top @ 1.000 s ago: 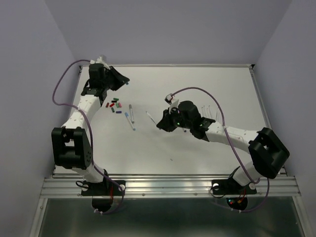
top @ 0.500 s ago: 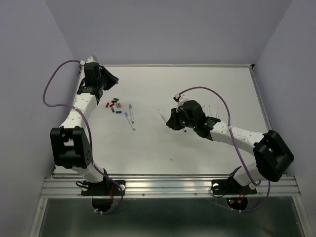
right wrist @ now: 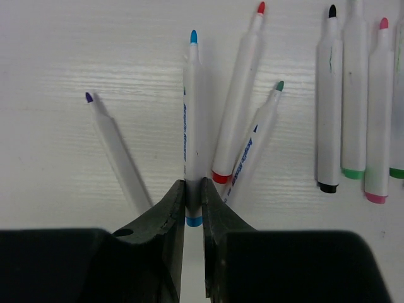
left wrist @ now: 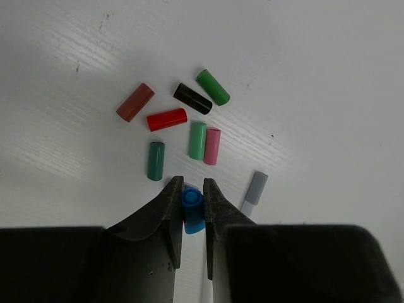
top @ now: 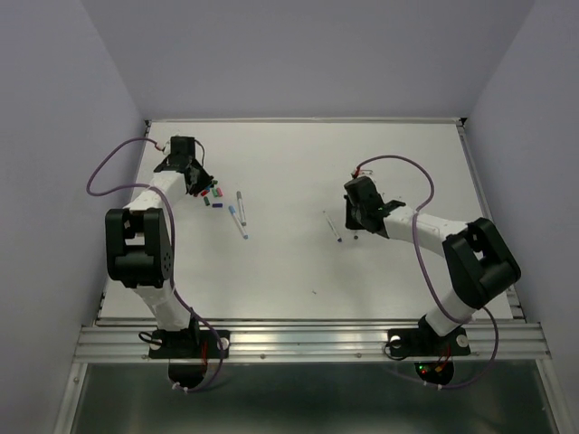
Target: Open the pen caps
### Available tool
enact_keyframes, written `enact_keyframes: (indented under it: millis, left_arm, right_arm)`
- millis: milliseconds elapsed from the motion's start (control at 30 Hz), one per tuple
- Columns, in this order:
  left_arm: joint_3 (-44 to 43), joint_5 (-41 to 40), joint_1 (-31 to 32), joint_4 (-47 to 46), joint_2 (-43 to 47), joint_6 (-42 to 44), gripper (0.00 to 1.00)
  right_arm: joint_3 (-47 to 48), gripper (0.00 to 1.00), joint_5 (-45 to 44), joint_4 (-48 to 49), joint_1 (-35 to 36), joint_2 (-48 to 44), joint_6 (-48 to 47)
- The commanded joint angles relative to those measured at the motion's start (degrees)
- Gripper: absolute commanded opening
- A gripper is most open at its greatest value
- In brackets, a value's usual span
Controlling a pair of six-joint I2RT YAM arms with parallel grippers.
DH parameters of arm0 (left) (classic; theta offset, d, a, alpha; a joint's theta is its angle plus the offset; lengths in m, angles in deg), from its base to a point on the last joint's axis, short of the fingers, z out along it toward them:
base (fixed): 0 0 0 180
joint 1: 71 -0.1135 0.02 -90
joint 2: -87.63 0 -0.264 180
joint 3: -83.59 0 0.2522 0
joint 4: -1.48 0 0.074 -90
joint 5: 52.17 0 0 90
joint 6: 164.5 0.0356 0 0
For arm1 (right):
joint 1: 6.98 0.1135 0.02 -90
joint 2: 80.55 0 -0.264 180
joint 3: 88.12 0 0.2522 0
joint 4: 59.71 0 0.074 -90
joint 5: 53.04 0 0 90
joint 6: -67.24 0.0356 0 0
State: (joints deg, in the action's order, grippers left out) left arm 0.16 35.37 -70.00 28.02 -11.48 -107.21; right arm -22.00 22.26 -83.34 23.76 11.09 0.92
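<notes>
So, left gripper is pinching a blue cap just beside the loose caps. Right gripper is clamped on the uncapped blue-tipped pen.

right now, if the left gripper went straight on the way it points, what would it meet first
Likely the light green cap and pink cap lying side by side ahead of the left gripper, though its height is unclear.
</notes>
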Motion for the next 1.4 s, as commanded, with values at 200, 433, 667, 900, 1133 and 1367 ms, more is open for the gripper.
enact_keyframes:
  millis: [200, 433, 667, 900, 1133, 1367]
  left_arm:
    - [-0.47, -3.61, -0.2, 1.38, -1.09, 1.68, 0.46]
    - [-0.12, -2.47, -0.2, 1.2, -0.3, 2.04, 0.58]
    - [0.41, -0.36, -0.12, 0.59, 1.46, 2.04, 0.65]
    - [1.55, 1.05, -0.12, -0.91, 3.4, 1.77, 0.71]
    - [3.93, 6.06, -0.03, -3.72, 4.98, 1.24, 0.99]
    - [5.07, 7.64, 0.76, -4.42, 7.79, 0.11, 0.99]
  right_arm:
    - [4.51, 0.02, -8.24, -5.16, -1.39, 3.46, 2.6]
    - [4.51, 0.16, -7.45, -5.34, -1.39, 2.67, 2.07]
    - [4.86, 0.43, -6.05, -5.42, -1.39, 1.44, 1.46]
    - [6.26, 0.59, -4.38, -5.25, -1.39, 0.74, 0.84]
    - [7.32, 1.0, 7.63, 0.44, -1.39, -2.51, -4.42]
    - [7.14, 1.0, 16.37, 4.95, -0.86, -2.78, -4.53]
